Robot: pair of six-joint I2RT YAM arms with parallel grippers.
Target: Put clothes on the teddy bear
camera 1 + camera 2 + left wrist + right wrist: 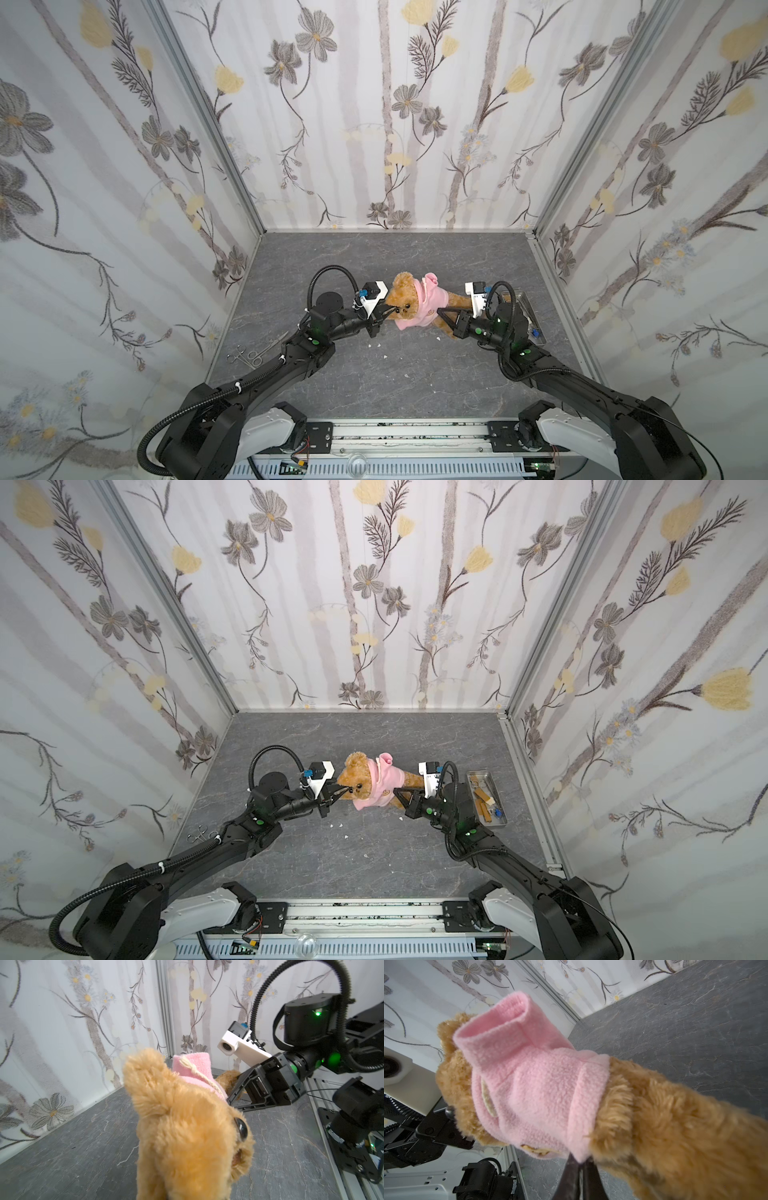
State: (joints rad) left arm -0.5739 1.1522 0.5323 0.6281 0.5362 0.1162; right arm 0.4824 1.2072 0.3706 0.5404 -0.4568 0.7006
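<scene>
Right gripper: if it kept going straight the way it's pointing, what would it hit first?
The hoodie. The right gripper is shut on its hem, so there is no gap left. Pushing on would most likely press into the bear just behind the fleece, though the depth there is hard to judge.

Steel forceps (249,355) at left, metal tray (497,796) at right, white scraps (376,345) on grey tabletop (415,257)

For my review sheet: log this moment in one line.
left gripper: shut on teddy bear face | right gripper: shut on pink hoodie hem
</scene>
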